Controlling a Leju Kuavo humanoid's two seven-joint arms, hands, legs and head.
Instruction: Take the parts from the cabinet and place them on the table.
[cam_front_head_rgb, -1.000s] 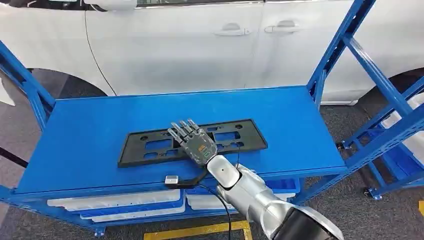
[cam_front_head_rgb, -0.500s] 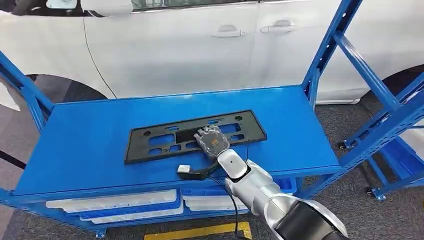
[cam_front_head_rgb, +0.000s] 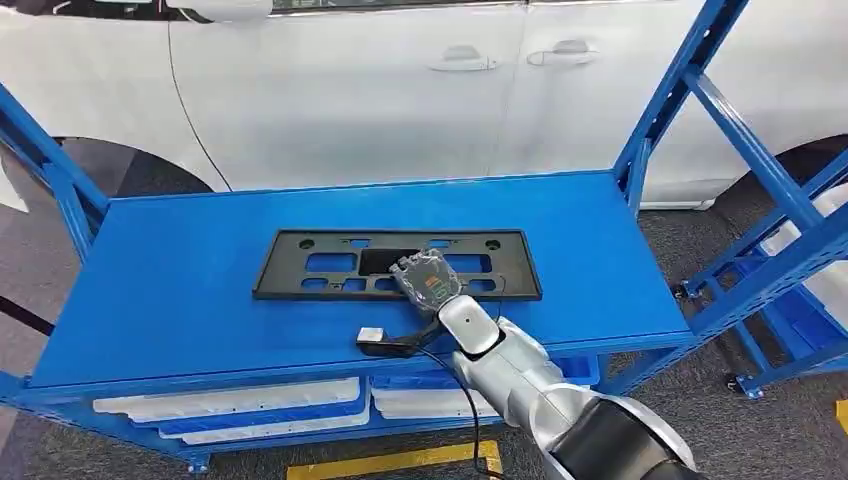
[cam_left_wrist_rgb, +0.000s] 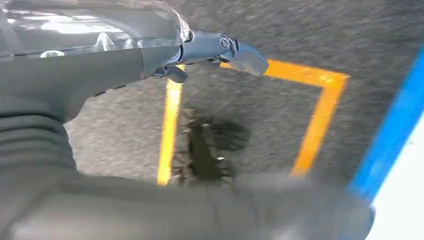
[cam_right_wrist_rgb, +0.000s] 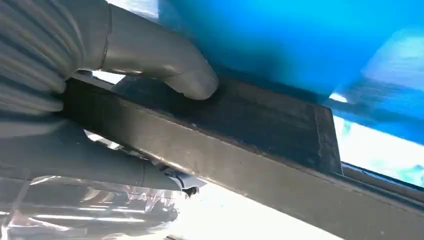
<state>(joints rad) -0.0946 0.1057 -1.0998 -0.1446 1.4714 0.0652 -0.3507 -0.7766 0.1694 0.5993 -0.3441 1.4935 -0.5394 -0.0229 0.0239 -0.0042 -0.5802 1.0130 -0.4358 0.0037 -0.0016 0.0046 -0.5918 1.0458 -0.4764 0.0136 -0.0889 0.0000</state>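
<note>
White car (cam_front_head_rgb: 400, 90) behind; blue shelf rack (cam_front_head_rgb: 160, 300) in front of it, top deck facing the robot. White and blue trays (cam_front_head_rgb: 230, 405) on the level below.

Black plate frame (cam_front_head_rgb: 330, 265) lies flat on the top deck, roughly central, long side across the view. Compared with a second ago it sits straighter: then it was skewed, its left end nearer the robot; now it runs almost parallel to the deck's front edge and lies a little further back. The head camera shifted slightly in between, but the frame's turn relative to the deck is real.

Right hand (cam_front_head_rgb: 428, 280) is on the frame's near edge, right of middle. A second ago the fingers were stretched flat over the frame; now they are curled in over the edge. Right wrist view confirms a grip: thumb (cam_right_wrist_rgb: 170, 70) pressed on one face of the dark bar (cam_right_wrist_rgb: 240, 150), fingers (cam_right_wrist_rgb: 100, 167) wrapped under the other. Hand is closed on the frame.

Left hand (cam_left_wrist_rgb: 150, 65) hangs over the floor by a yellow floor marking (cam_left_wrist_rgb: 310, 110), fingers loosely extended, holding nothing.

Judgement: grasp secured, part squared up; lift from the rack not yet done, carry to the table remains.
</note>
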